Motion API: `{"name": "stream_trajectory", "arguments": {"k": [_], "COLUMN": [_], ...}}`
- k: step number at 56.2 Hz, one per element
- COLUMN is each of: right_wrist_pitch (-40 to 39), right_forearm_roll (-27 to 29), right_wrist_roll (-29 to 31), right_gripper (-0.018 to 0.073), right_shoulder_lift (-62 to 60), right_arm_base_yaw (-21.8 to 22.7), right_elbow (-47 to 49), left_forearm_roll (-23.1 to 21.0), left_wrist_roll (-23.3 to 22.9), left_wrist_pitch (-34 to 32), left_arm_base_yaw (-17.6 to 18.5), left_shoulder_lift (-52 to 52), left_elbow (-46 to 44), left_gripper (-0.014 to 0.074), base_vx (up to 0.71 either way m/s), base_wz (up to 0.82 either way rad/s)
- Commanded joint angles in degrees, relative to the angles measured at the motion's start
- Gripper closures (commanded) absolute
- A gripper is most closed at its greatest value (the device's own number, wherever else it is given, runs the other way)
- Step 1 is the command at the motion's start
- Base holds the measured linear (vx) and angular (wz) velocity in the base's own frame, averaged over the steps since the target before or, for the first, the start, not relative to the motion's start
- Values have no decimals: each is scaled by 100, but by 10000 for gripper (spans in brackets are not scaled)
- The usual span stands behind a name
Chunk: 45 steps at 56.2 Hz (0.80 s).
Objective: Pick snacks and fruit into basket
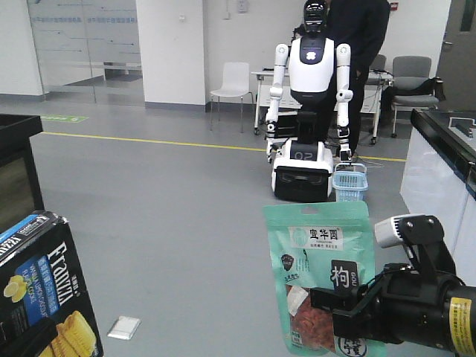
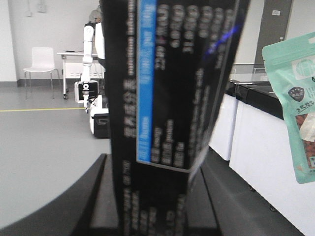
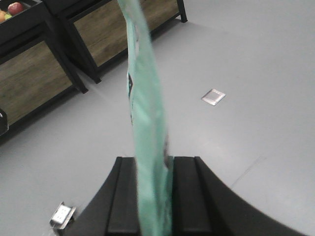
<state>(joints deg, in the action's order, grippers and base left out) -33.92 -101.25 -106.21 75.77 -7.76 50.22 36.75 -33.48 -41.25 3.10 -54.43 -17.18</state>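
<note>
Both closed: left claw (image 2: 150, 206) on Franzzi box (image 1: 44, 297), right claw (image 3: 152, 191) on mint-green pouch (image 1: 323, 268).

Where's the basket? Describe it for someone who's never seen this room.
Find the white humanoid robot across the room. On the floor at the image-right of its wheeled base stands the basket. It alone is light blue, with slotted sides and a hoop handle.

Gripper (image 2: 152, 209) clamping Franzzi box (image 2: 167, 83), mint pouch (image 2: 295, 108)
</note>
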Motion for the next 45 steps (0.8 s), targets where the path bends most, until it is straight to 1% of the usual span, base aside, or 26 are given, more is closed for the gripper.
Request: {"name": "stream_trajectory", "arguments": {"k": [1, 17, 45], "right_wrist_pitch": [25, 12, 50], "right_forearm_roll": [277, 277, 277], "right_wrist_roll": [70, 70, 70], "right_gripper": [569, 569, 569], "right_shoulder_lift": [-185, -185, -185], "right_arm_base_yaw": [17, 17, 17], "right_elbow": [164, 164, 164], "left_forearm_roll": [-221, -221, -221], "left_wrist_roll": [-41, -41, -41], "left_wrist_pitch": [-499, -499, -499], "left_arm_base_yaw": [-10, -10, -10], "left_shoulder_lift": [64, 64, 64], "left_elbow": [-165, -165, -165], "left_gripper": [594, 594, 594], "base_vx": [60, 59, 59], "base_wz": [-22, -18, -9]}}
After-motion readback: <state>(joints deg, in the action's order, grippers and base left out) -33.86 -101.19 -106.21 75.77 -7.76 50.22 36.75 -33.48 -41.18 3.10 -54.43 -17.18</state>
